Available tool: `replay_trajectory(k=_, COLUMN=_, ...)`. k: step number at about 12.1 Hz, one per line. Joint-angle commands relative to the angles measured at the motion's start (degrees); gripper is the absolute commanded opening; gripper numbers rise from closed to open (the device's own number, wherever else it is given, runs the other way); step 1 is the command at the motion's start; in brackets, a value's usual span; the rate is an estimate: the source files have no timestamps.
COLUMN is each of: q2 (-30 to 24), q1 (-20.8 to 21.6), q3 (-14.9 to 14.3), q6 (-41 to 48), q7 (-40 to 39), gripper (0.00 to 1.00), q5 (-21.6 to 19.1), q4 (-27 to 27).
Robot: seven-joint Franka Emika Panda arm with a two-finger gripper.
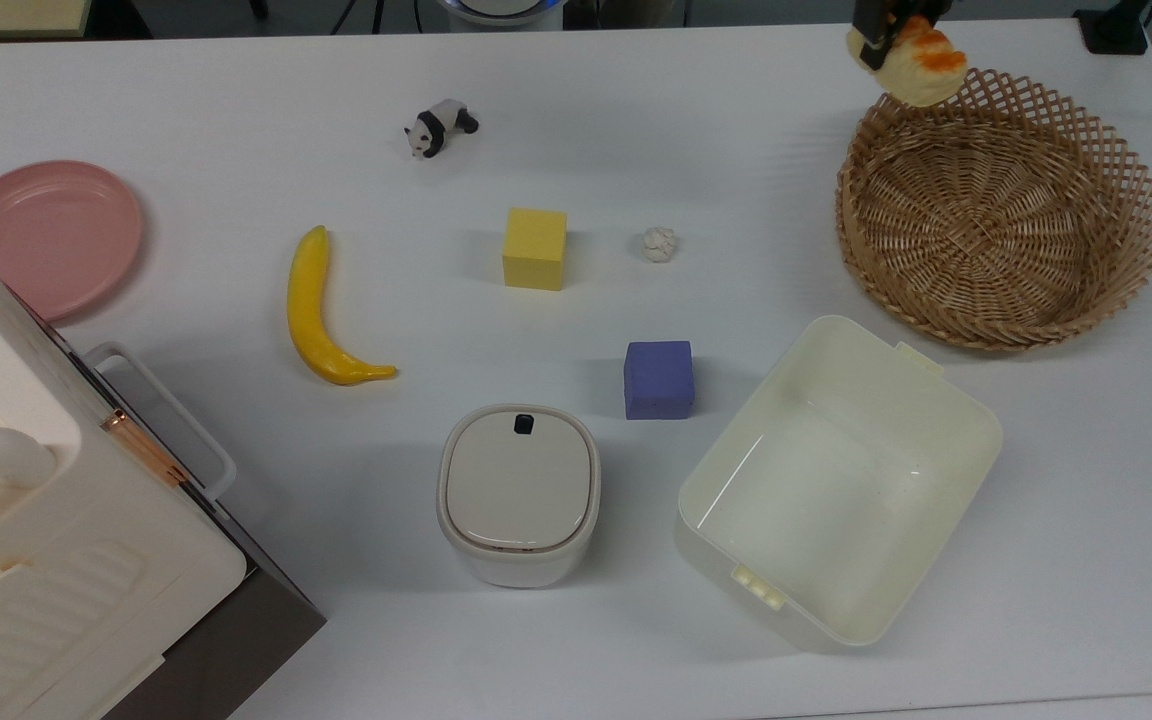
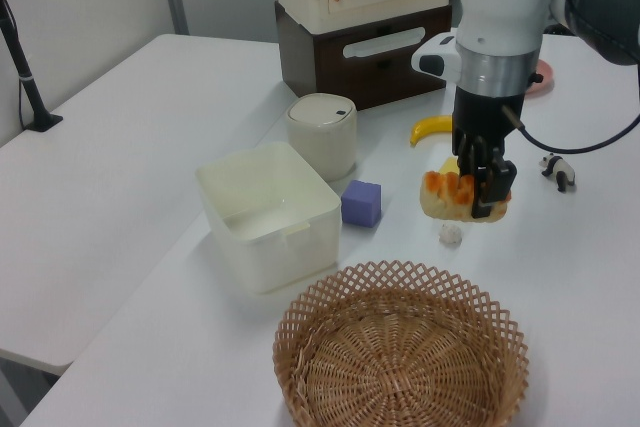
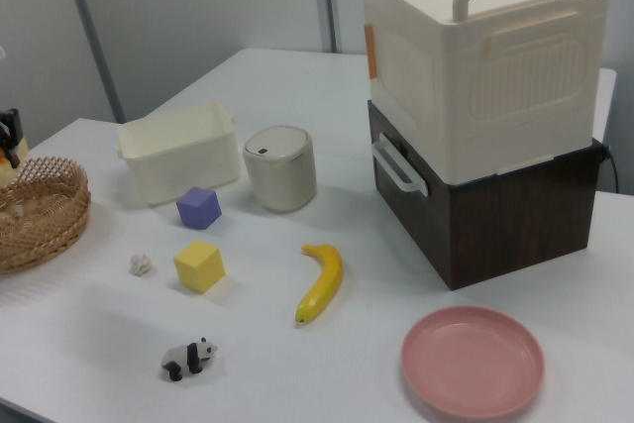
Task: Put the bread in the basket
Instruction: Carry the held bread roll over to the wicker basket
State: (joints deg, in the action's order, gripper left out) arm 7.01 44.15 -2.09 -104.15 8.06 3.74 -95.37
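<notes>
The gripper [image 2: 482, 187] holds the bread [image 2: 455, 197] tight between its two fingers, up in the air above the table [image 1: 736, 150]. In the top view the bread [image 1: 911, 65] hangs over the far left rim of the basket [image 1: 1001, 205]. In the left view, the small white ball [image 2: 451, 234] lies on the table just below the bread.

No text, label, brand, number or sign can be read on anything in the pictures.
</notes>
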Motion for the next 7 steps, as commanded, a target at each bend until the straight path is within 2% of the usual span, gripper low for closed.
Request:
replay_trajectory(k=1, q2=1.8, q1=7.2, q3=-6.2, q6=-1.2, q7=0.4, gripper=0.52, q5=-0.9, q4=1.3)
replay_trajectory(k=3, q2=4.4, q1=9.9, q3=-8.5, q6=-1.2, q7=0.7, gripper=0.52, q5=-1.5, q4=4.0)
replay_trajectory(k=5, q2=6.3, q1=9.6, q3=-8.5, q6=-1.2, q7=0.8, gripper=0.52, q5=-3.8, q4=5.3)
replay_trajectory(k=7, q2=7.8, q1=9.5, q3=-7.9, q6=-1.8, q7=1.0, gripper=0.52, q5=-4.0, q4=5.5)
